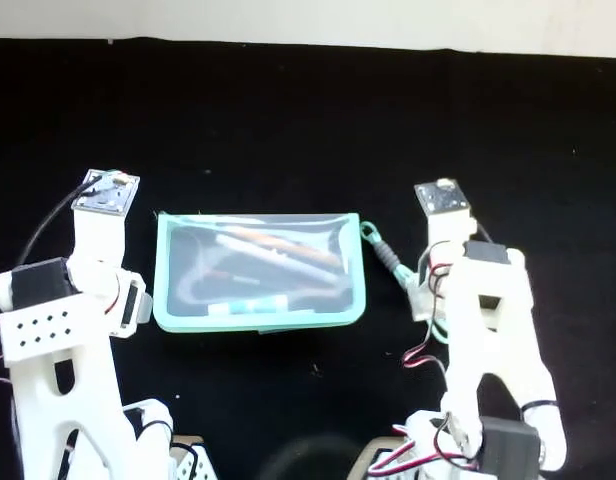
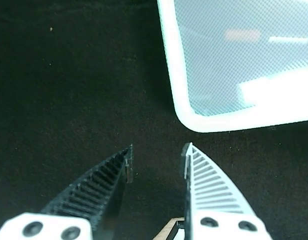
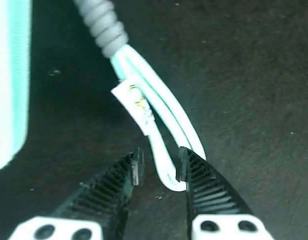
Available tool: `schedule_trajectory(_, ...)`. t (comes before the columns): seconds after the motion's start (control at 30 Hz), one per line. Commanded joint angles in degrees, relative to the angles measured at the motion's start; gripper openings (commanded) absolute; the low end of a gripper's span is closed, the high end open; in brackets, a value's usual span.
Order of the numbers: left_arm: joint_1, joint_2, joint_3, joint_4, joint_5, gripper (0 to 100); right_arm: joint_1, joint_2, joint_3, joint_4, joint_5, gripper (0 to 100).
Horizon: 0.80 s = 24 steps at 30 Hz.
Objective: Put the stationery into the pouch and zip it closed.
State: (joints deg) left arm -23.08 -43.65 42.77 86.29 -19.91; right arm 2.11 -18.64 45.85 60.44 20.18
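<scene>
A teal mesh pouch (image 1: 258, 272) lies flat in the middle of the black table, with pens and other stationery (image 1: 278, 250) showing through its clear face. Its zipper pull cord (image 1: 388, 255) trails off the far right corner: a grey wrapped section (image 3: 104, 25), then a teal loop (image 3: 164, 150) with a small white tag (image 3: 136, 107). My right gripper (image 3: 160, 167) is open low over the table, with the end of the loop lying between its fingers. My left gripper (image 2: 158, 155) is open with nothing in it, just off a rounded corner of the pouch (image 2: 194, 120).
The black tabletop (image 1: 308, 120) runs to a pale wall at the back. One white arm (image 1: 78, 300) stands left of the pouch and the other (image 1: 478, 310) stands right of it. Red and black wires hang by the right arm's base.
</scene>
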Motion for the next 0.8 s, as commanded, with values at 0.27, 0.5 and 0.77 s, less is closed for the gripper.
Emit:
schedule_trajectory(0.27, 1.0, 0.1, -2.1, -0.8, 3.2, 18, 3.3, 6.5, -2.1, -1.9, 4.4, 12.4)
schedule_trajectory(0.5, 1.0, 0.1, -2.1, -0.9, 3.2, 18, 2.9, 3.9, -2.0, -1.8, 4.5, 12.4)
schedule_trajectory(0.77, 1.0, 0.1, -2.1, -1.0, 3.2, 18, -0.6, 3.9, 0.0, 0.4, 4.5, 12.4)
